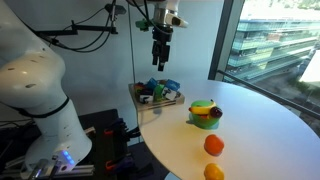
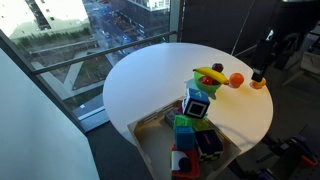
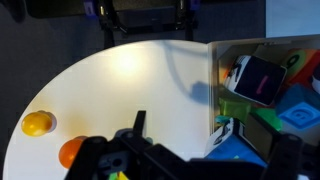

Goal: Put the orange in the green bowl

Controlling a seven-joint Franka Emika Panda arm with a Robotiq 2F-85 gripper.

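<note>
The orange is deep reddish-orange and lies on the white round table, just in front of the green bowl. It also shows in an exterior view and in the wrist view. The bowl holds a yellow banana. My gripper hangs high above the table's far edge, near the tray, well apart from the orange. Its fingers look open and empty in the wrist view.
A paler yellow-orange fruit lies beside the orange, near the table edge. A pale tray of mixed coloured items stands at the table's edge. The robot base stands beside the table. Windows lie beyond.
</note>
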